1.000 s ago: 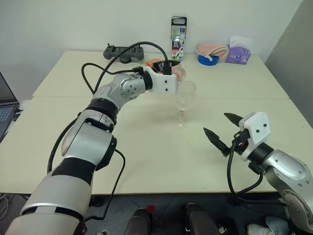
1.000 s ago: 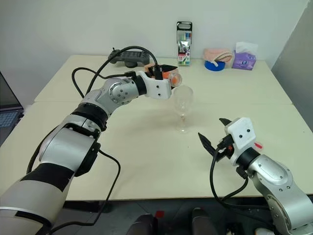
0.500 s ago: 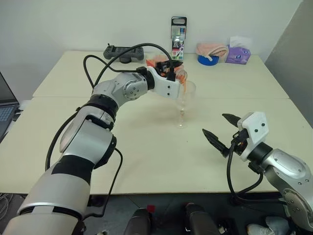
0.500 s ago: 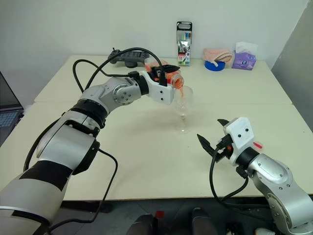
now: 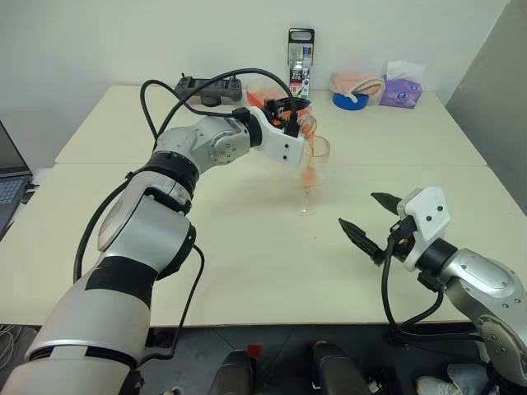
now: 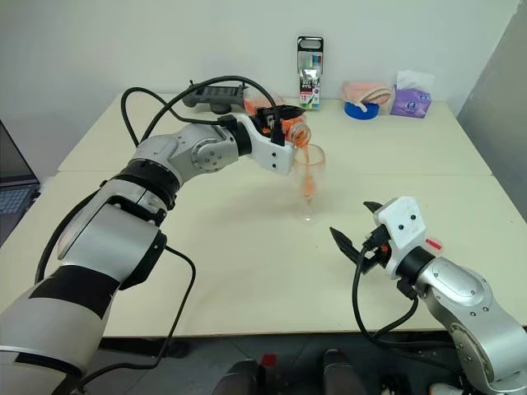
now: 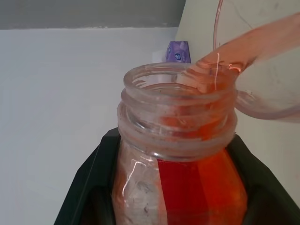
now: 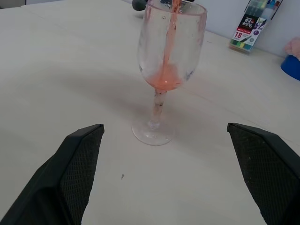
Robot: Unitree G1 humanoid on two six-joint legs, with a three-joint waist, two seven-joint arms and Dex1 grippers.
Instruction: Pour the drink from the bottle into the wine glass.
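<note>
My left gripper [image 5: 284, 111] is shut on the clear bottle [image 7: 178, 154], which has no cap on and is tipped mouth-down over the wine glass [image 5: 310, 177]. The glass stands upright in the middle of the table. A thin stream of orange-red drink [image 8: 165, 75] runs from the bottle's mouth into the bowl and pools at its bottom. The bottle's neck [image 5: 305, 124] sits just above the far-left rim of the glass. My right gripper [image 5: 360, 211] hovers open and empty over the table, to the right of the glass and nearer to me.
Along the far edge of the cream table [image 5: 247, 247] lie a black controller [image 5: 202, 86], a tall marker pack [image 5: 300, 53], a pink cloth [image 5: 356, 82], a blue tape roll [image 5: 350, 100] and a purple tissue pack [image 5: 401, 89]. A laptop [image 5: 10, 189] stands at the left.
The left wrist has rolled and tipped the bottle further over the glass. The drink, not flowing a second ago, now streams into the bowl. The right gripper has stayed put.
</note>
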